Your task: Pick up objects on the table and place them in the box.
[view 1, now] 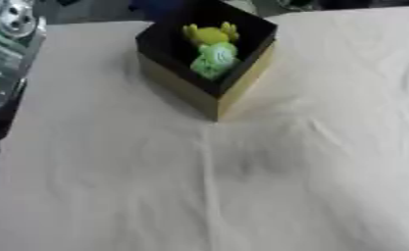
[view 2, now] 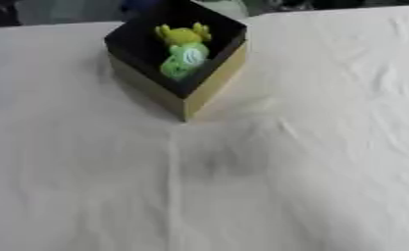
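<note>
Counter [view 1: 242, 186]: covered by a pale, creased cloth; no loose object showed on the visible part of it.
Box [view 1: 233, 90]: stood toward the far side of the counter, one corner turned toward the camera; tan outer walls, dark inside, open at the top.
Green and yellow toy [view 1: 213, 51]: lay inside the box, against its dark interior (a yellowish upper part over a pale green lower part; finer detail could not be made out).
Metal apparatus [view 1: 10, 29]: appeared at the left edge in the left eye view only; what it was could not be told.
Robot hands: neither the left nor the right robot hand showed in either view, so whether they were wide, narrow or holding anything could not be told.
Step in hand: judged as the end of a placement, the toy resting in the box.
Next move: judged to call for finding any object left outside the frame, then bringing a robot hand to it.
</note>
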### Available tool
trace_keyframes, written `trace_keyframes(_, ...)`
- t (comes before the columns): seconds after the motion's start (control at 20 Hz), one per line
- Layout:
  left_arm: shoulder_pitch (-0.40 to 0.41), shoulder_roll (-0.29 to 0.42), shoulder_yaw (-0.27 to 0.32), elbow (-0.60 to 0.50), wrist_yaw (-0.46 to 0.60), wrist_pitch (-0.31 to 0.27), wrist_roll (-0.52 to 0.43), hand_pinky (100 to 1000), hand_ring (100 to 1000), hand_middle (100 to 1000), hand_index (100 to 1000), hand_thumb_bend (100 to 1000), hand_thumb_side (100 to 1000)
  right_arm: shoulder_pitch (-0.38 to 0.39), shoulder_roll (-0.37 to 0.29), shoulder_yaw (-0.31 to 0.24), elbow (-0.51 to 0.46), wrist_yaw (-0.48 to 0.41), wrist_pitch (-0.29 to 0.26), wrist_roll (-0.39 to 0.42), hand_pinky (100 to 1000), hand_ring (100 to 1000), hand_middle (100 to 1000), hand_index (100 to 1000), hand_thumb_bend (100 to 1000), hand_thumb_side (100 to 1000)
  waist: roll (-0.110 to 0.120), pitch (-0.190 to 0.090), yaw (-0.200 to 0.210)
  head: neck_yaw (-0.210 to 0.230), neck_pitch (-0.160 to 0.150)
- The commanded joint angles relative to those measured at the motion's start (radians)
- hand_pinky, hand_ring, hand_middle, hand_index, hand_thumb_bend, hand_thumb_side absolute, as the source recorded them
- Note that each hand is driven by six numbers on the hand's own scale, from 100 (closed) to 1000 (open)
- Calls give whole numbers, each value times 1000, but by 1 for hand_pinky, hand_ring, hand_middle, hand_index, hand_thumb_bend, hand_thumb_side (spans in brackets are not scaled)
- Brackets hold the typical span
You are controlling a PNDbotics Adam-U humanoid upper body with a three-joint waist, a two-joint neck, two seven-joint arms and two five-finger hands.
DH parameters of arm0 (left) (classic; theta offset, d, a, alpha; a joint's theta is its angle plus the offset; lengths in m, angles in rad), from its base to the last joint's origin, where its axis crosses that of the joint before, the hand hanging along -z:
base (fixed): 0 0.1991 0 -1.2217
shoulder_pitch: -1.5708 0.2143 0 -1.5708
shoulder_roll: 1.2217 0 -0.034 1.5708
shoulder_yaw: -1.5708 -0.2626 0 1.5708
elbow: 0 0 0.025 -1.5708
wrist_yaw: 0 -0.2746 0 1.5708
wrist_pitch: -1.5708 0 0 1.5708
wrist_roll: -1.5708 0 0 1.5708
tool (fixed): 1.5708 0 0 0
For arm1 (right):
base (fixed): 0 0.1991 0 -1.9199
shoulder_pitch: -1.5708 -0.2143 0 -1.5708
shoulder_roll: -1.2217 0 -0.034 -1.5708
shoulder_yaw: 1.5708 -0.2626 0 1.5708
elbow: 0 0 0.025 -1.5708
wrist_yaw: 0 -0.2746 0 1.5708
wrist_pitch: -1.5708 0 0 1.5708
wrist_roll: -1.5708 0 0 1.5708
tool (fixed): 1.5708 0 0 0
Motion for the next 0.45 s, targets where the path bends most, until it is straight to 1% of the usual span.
trace_keyframes(0.05, 47, 47, 62, -120, 115, 7, 98, 743, 871, 814, 861, 275, 970, -5, -30, -13, -15, 5, 1, -7, 843, 710, 687, 799, 100, 1000, -5, -26, 6, -15, 9)
trace_keyframes(0.2, 116, 55, 97, -134, 183, -56, 186, 743, 871, 812, 860, 286, 966, -4, -29, -15, -15, 6, 2, -9, 843, 710, 687, 799, 100, 1000, -12, -28, 16, -27, 12)
trace_keyframes(0.45, 220, 65, 130, -136, 237, -171, 282, 741, 870, 808, 855, 291, 959, -1, -27, -20, -15, 9, 3, -15, 843, 711, 688, 799, 100, 1000, -25, -29, 27, -47, 15)
